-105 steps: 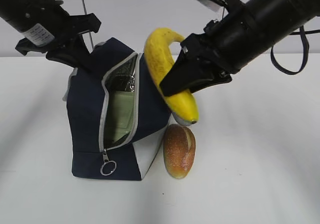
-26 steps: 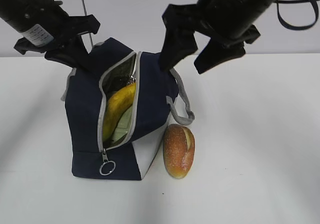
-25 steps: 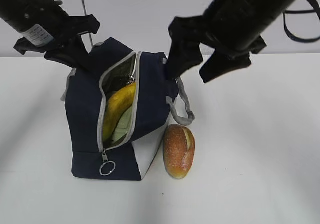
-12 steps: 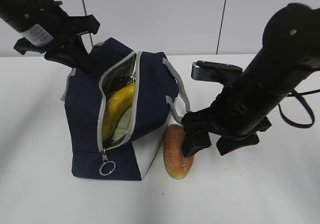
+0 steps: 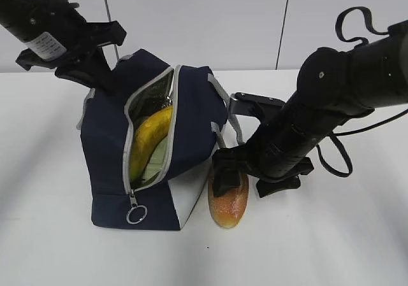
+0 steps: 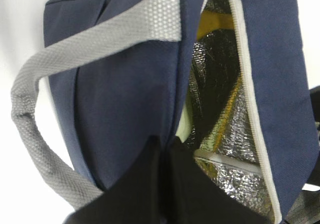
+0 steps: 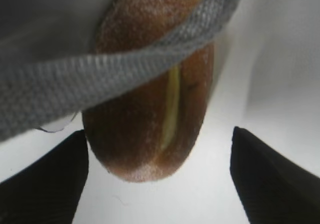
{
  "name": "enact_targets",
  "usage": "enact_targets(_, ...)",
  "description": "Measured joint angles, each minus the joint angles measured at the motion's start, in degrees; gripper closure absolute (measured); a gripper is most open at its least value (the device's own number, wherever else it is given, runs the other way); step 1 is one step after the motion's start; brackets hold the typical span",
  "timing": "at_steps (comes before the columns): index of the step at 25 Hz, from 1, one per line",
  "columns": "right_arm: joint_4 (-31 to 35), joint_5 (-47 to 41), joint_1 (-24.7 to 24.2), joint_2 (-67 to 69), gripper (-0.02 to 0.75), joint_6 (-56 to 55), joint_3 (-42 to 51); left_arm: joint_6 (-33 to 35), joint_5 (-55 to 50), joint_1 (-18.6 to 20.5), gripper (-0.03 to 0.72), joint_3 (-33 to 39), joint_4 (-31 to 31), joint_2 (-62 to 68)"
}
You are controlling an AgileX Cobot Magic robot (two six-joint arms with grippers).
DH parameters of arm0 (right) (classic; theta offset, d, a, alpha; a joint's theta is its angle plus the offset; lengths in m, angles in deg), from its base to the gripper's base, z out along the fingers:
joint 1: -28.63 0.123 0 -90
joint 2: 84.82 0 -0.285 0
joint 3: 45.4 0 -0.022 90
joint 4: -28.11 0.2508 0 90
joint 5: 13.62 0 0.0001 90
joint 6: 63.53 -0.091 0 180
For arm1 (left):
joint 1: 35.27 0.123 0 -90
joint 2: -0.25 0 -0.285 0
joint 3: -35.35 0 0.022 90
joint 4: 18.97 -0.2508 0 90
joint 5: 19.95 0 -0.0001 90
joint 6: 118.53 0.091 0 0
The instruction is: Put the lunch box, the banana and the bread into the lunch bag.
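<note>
The navy lunch bag [image 5: 108, 139] stands on the white table with its zipper open. The banana [image 5: 148, 139] sits inside the opening, over the pale green lunch box [image 5: 158, 162]. The bread [image 5: 228, 200] lies on the table against the bag's white side panel. My left gripper [image 5: 95, 66] is shut on the bag's top fabric edge [image 6: 167, 134] and holds it up. My right gripper [image 5: 245, 174] is open, low at the bread, one finger on each side of its far end. In the right wrist view the bread [image 7: 145, 114] lies between the fingers [image 7: 45, 179], partly behind the grey handle strap [image 7: 125, 69].
The bag's grey webbing handle [image 5: 231, 123] hangs over the side toward the bread. The zipper's ring pull [image 5: 138, 214] hangs at the bag's lower front. The silver lining [image 6: 235, 174] shows inside the opening. Bare white table lies to the right and in front.
My right gripper let the banana go inside the bag, rose, then came down to the table and moved left onto the bread. The left gripper and bag stayed still.
</note>
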Motion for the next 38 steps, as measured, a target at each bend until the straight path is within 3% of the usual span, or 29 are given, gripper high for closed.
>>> enact_targets(5, 0.99, 0.98, 0.0, 2.83, 0.104, 0.21, -2.81, 0.0, -0.05, 0.0, 0.691, 0.0, -0.78, 0.0)
enact_targets(13, 2.18, 0.36, 0.0, 3.47, 0.318, 0.21, -3.19, 0.0, -0.15, 0.0, 0.691, -0.24, -1.47, 0.0)
enact_targets(17, 0.16, -1.63, 0.0, 3.36, 0.337, 0.21, -3.41, 0.0, -0.28, 0.0, 0.691, -0.26, -1.47, 0.0)
enact_targets(24, -13.31, -12.3, 0.0, -3.92, 0.344, -2.29, -3.28, 0.0, -0.28, 0.0, 0.691, -0.26, -1.59, 0.0)
enact_targets(29, -14.63, -18.52, 0.0, -14.78, 0.345, -1.78, -3.28, 0.0, -0.28, 0.0, 0.691, -0.26, -1.65, 0.0)
enact_targets(31, -12.19, -18.68, 0.0, -19.04, 0.344, -0.05, -3.23, 0.0, -0.28, 0.0, 0.691, -0.26, -1.65, 0.0)
enact_targets(34, -3.36, -15.82, 0.0, -24.16, 0.345, 5.14, -3.23, 0.0, -0.22, 0.0, 0.691, -0.26, -1.68, 0.0)
enact_targets(38, 15.18, -12.42, 0.0, -24.42, 0.345, 16.68, -3.23, 0.0, -0.11, 0.0, 0.691, -0.26, -1.68, 0.0)
